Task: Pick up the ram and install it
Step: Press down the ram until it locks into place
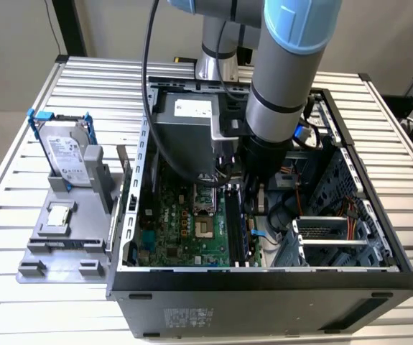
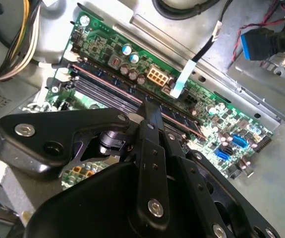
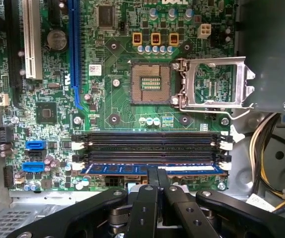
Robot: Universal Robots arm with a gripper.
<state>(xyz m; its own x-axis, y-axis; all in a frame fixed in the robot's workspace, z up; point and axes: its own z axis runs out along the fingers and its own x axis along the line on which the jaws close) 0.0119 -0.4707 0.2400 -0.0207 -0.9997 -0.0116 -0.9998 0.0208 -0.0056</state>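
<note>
Down inside the open black desktop computer case (image 1: 263, 284), the black two-finger claw (image 3: 157, 173) sits right at the row of long black memory slots (image 3: 152, 144) on the green motherboard (image 3: 107, 99). Claw fingers are drawn nearly together, pinching the top edge of the ram (image 3: 182, 168), a long thin board with a blue-looking strip, standing on edge in the slot nearest the board's edge; whether it is fully seated cannot be told. White latch clips (image 3: 225, 145) show at the slot ends. Empty square CPU socket (image 3: 150, 83) with its silver retention frame (image 3: 214, 84) flipped open sits beside the slots. White stickers are visible but print is too small to read. In the exterior view, a silver hard drive in a blue-clipped frame (image 1: 66, 154) stands on a grey holder (image 1: 62, 244) at that view's left, on the slatted metal counter (image 1: 19, 194).
</note>
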